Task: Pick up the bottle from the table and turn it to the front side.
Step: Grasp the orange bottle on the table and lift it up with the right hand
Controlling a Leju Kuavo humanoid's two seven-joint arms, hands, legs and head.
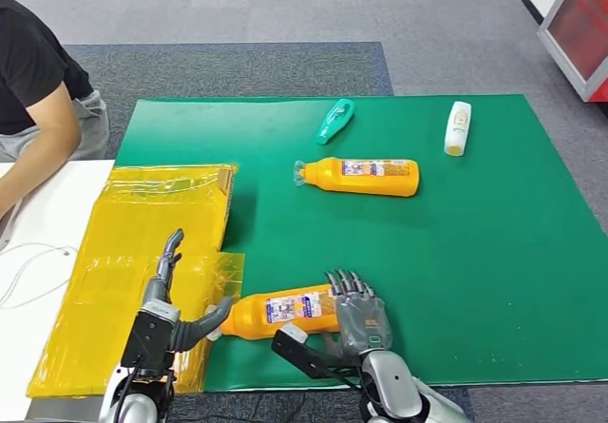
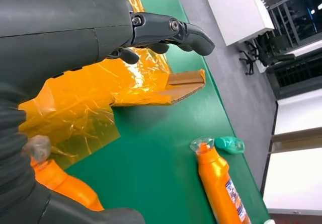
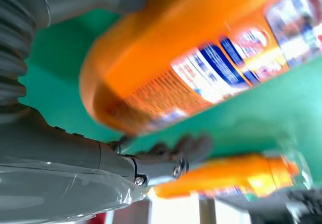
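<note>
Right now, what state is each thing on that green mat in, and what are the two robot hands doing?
Near orange bottle: lying on its side, label up, capped, its base end at the right robot hand.
Far orange bottle: lying on its side, untouched.
Teal bottle: lying flat.
White bottle: lying flat.
Yellow-wrapped cardboard: flat, crinkled, partly over the mat edge.
Left robot hand: fingers spread, thumb at the near bottle's cap.
Right robot hand: fingers against the near bottle's base; a full grip cannot be told.
</note>
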